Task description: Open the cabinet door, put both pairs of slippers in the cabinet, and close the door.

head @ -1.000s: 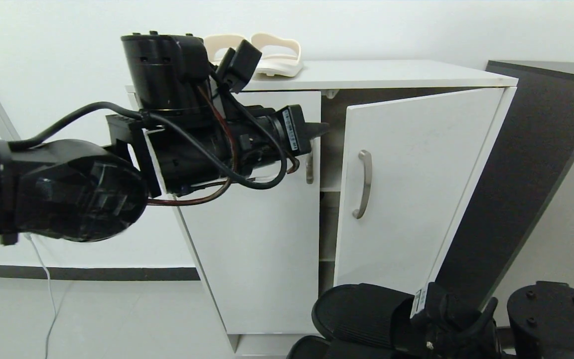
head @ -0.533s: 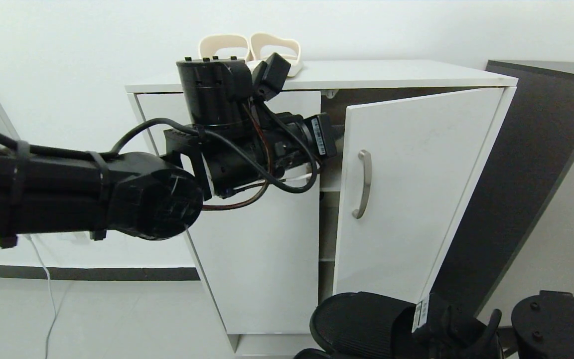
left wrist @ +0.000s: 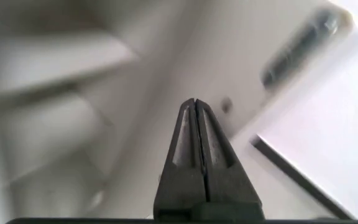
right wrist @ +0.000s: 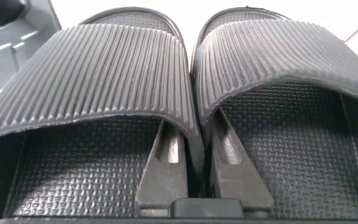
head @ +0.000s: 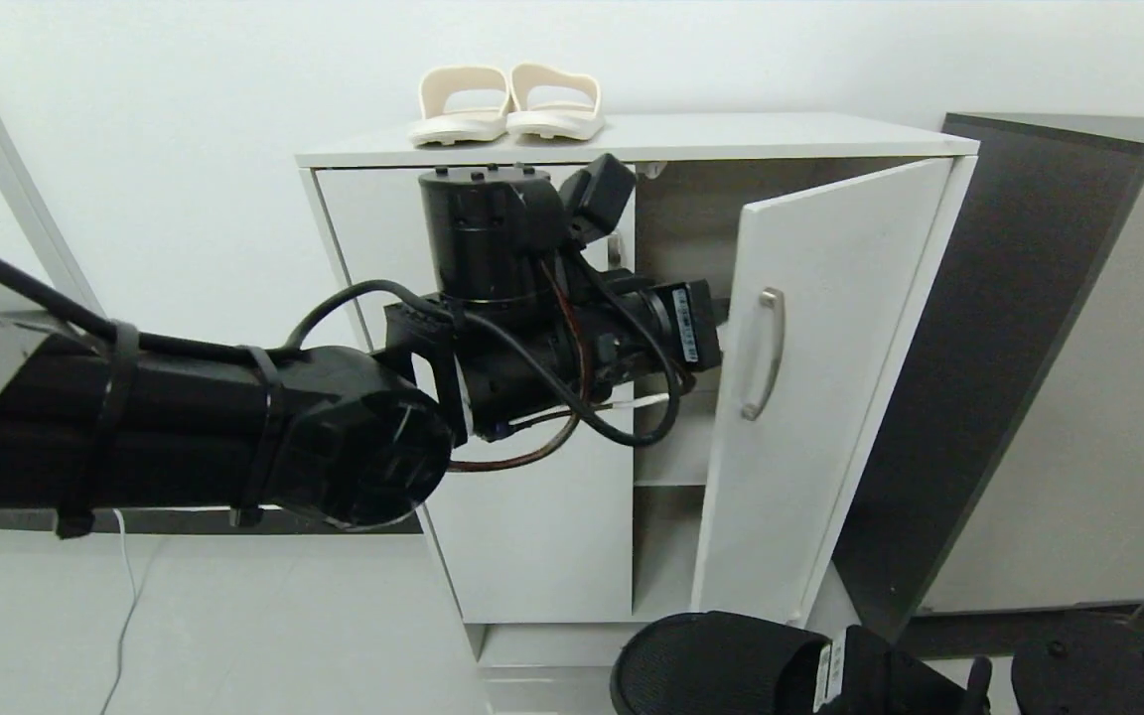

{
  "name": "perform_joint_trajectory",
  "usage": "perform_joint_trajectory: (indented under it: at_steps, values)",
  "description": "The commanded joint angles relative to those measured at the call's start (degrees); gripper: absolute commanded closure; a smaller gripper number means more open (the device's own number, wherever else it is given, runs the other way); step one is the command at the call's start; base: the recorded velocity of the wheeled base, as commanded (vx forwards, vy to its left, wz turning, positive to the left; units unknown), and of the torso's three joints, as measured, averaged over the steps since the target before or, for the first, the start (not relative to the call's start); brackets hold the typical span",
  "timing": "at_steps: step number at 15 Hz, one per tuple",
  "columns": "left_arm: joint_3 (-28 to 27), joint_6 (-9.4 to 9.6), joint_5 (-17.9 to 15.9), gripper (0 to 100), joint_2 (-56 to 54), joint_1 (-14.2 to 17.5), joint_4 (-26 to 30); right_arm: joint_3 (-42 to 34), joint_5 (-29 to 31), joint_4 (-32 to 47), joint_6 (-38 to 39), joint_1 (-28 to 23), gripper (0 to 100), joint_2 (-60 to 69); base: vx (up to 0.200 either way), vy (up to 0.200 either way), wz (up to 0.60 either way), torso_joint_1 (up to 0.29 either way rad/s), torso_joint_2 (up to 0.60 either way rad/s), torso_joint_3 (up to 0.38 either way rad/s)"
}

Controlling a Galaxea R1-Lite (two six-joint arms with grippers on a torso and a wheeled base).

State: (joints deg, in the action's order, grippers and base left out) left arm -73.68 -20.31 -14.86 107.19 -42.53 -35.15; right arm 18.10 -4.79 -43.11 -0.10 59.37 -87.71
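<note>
The white cabinet (head: 493,516) has its left door shut and its right door (head: 830,397) partly open, with a metal handle (head: 763,353). My left gripper (head: 724,310) is shut, its tip at the inner edge of the open door; the left wrist view shows its fingertips (left wrist: 195,106) pressed together, empty, near the door and handle (left wrist: 300,46). A cream pair of slippers (head: 507,104) rests on the cabinet top. Low in front, my right gripper (right wrist: 197,155) is shut on the black pair of slippers (head: 711,665), pinching their adjoining sides, one finger (right wrist: 163,162) under each strap.
Shelves (head: 671,457) show inside the opening. A dark grey panel (head: 1029,348) stands right beside the open door. A white wall lies behind, and a thin cable (head: 125,596) runs down to the floor at the left.
The head camera has shifted. My left arm has moved right into the gap, and the right door has swung further open. The black slippers stay held low at the right.
</note>
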Motion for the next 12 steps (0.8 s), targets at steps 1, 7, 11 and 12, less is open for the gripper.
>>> perform_joint_trajectory:
  at_steps: [1, 7, 11, 12]
  values:
    - [3.6, 1.68, 0.0, 100, -0.4, -5.5, -3.0, -0.8, 0.0, -0.1, -0.1, 1.7, 100, 0.1, -0.2, 0.0, 0.0, 0.002, 0.0, 0.002]
    - [6.2, 2.56, 0.2, 100, -2.0, -2.6, -6.1, 0.1, 0.6, -0.3, 0.0, 0.4, 100, -1.1, -0.067, 0.0, 0.0, 0.0, 0.0, 0.001]
    - [15.4, 2.64, 0.4, 100, -13.1, 3.5, -5.1, 7.2, 11.4, -0.3, 1.9, -9.9, 100, -6.2, 0.0, 0.0, 0.0, 0.0, 0.0, 0.0]
    - [19.6, 2.64, 0.7, 100, -17.1, 4.7, -4.5, 9.5, 14.9, -0.9, 4.2, -10.5, 100, -8.3, 0.0, 0.0, 0.0, 0.0, 0.0, 0.0]
